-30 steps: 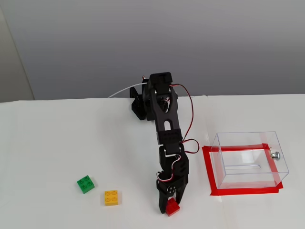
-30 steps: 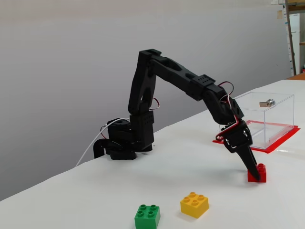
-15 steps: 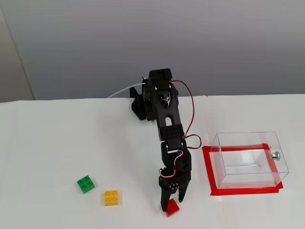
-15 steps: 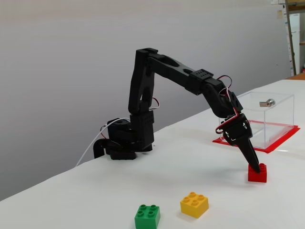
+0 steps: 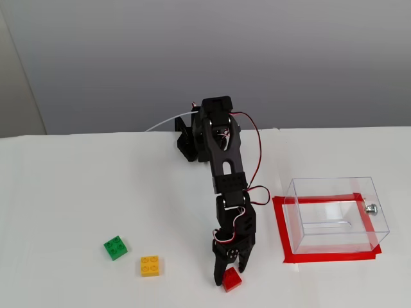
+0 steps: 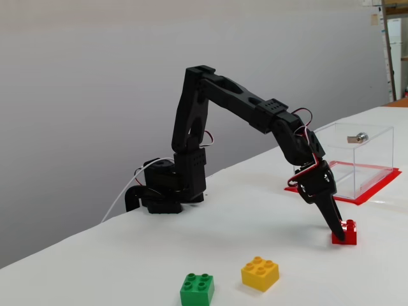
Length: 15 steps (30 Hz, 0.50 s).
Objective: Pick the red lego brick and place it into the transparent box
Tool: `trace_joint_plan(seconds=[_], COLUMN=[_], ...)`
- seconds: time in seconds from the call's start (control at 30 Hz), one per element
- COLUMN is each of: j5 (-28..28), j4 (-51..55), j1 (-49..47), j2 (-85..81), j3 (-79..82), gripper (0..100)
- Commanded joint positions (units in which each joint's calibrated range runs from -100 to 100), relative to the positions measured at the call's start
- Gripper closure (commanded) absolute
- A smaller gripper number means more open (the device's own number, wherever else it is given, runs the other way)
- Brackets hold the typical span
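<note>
Both fixed views show the black claw (image 5: 226, 274) straddling the small red plastic lego brick (image 5: 232, 280) on the table, grip not yet evident, so lifting toward the clear plastic box (image 5: 335, 213) at two o'clock remains.

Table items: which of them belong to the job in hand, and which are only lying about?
For the job:
red lego brick, at the gripper tips
transparent box, on the red tape frame

Lying about:
green brick
yellow brick
</note>
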Motion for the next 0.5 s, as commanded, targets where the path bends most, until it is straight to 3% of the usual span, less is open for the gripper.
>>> trace_joint_plan(seconds=[0.0, 0.47], j5=[-0.01, 0.1], j4=[-0.17, -0.08], j1=[0.29, 0.29], j2=[-0.36, -1.21], j3=[-1.92, -1.28], gripper=[82, 86])
